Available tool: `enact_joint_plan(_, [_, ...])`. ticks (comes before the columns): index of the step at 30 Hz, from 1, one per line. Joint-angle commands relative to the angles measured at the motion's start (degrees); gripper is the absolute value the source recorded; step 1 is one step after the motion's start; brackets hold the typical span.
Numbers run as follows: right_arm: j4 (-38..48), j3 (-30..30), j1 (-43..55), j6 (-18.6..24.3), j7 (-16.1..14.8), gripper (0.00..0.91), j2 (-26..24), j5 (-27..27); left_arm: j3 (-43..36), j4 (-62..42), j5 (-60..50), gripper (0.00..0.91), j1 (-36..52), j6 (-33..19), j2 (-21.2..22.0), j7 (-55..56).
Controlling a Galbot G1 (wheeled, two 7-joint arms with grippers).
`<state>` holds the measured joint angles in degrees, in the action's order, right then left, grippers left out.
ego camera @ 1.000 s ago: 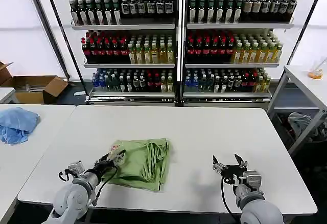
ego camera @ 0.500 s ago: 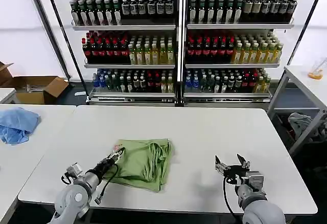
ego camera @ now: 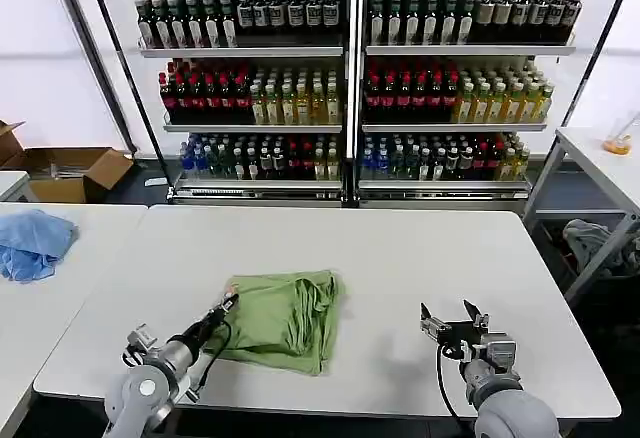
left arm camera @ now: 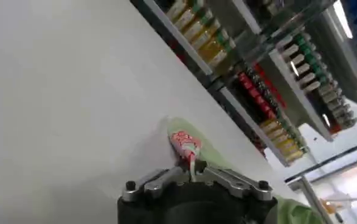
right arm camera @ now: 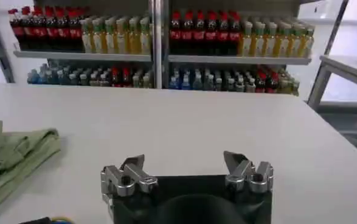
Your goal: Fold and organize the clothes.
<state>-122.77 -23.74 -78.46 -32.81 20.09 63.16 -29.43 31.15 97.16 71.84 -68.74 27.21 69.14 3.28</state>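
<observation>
The clothes are one light green shirt (ego camera: 285,320), crumpled and partly folded on the white table (ego camera: 420,253), left of centre near the front edge. My left gripper (ego camera: 226,304) is at the shirt's left edge, shut on a corner of it. In the left wrist view, the left gripper (left arm camera: 192,171) pinches a bit of fabric with a pink-red and white print (left arm camera: 184,143). My right gripper (ego camera: 451,320) rests open over bare table at the front right, well apart from the shirt. In the right wrist view the right gripper (right arm camera: 187,165) holds nothing, and the shirt (right arm camera: 11,152) lies off to one side.
Shelves of bottles (ego camera: 350,78) stand behind the table. A second table on the left carries a blue cloth (ego camera: 35,243), with a cardboard box (ego camera: 75,173) beyond it. A side table (ego camera: 600,153) and a heap of cloth (ego camera: 592,238) are at the right.
My left gripper's fingers have narrowed and shut on the shirt's left corner, and the left arm has stayed nearly in place. The shirt has shifted a little right. The right gripper has barely moved.
</observation>
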Motion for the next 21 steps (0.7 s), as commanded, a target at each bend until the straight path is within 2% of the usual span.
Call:
enact_joint_plan(1, [0.0, -0.1, 0.1, 0.1, 0.0, 0.907, -0.2, -0.2, 11.1, 7.6, 6.3, 0.02, -0.6, -0.2, -2.5, 1.0])
enact_joint_plan(5, [-0.1, 0.1, 0.4, 0.1, 0.0, 0.907, 0.1, -0.2, 17.4, 11.0, 4.9, 0.02, -0.7, 0.3, -7.6, 1.8])
enact_joint_plan(7, [-0.2, 0.0, 0.5, 0.1, 0.0, 0.907, 0.2, -0.2, 21.4, 12.0, 1.5, 0.03, -0.4, 0.9, -12.1, 2.1])
enact_joint_plan(8, [-0.3, 0.0, 0.5, 0.1, 0.0, 0.907, 0.2, -0.2, 22.1, 12.4, 0.5, 0.02, -0.3, 1.0, -12.7, 2.1])
enact_joint_plan(10, [-0.5, 0.0, 0.4, 0.1, 0.0, 0.907, 0.3, -0.2, 24.7, 13.8, -2.7, 0.02, 0.0, 2.1, -17.3, 1.8])
enact_joint_plan(13, [-0.7, 0.1, 0.4, 0.1, 0.0, 0.907, 0.6, -0.2, 25.3, 15.3, -8.4, 0.02, 1.3, 3.1, -21.8, 0.9])
enact_joint_plan(15, [-0.9, 0.2, 0.3, 0.1, 0.0, 0.907, 1.0, 0.0, 22.9, 17.4, -15.1, 0.02, 2.0, 4.0, -24.1, -0.4])
enact_joint_plan(17, [-1.0, 0.3, 0.1, 0.1, -0.1, 0.907, 1.2, 0.2, 19.0, 19.7, -22.0, 0.02, 1.4, 4.2, -24.6, -1.9])
enact_joint_plan(19, [-1.3, 0.3, -0.3, 0.2, -0.1, 0.907, 1.5, 0.6, 13.4, 22.2, -29.5, 0.02, -1.4, 3.9, -23.2, -4.5])
enact_joint_plan(21, [-1.5, 0.1, -0.8, 0.2, -0.2, 0.907, 1.8, 0.8, 2.8, 21.8, -39.8, 0.02, -2.7, 3.6, -20.9, -5.4])
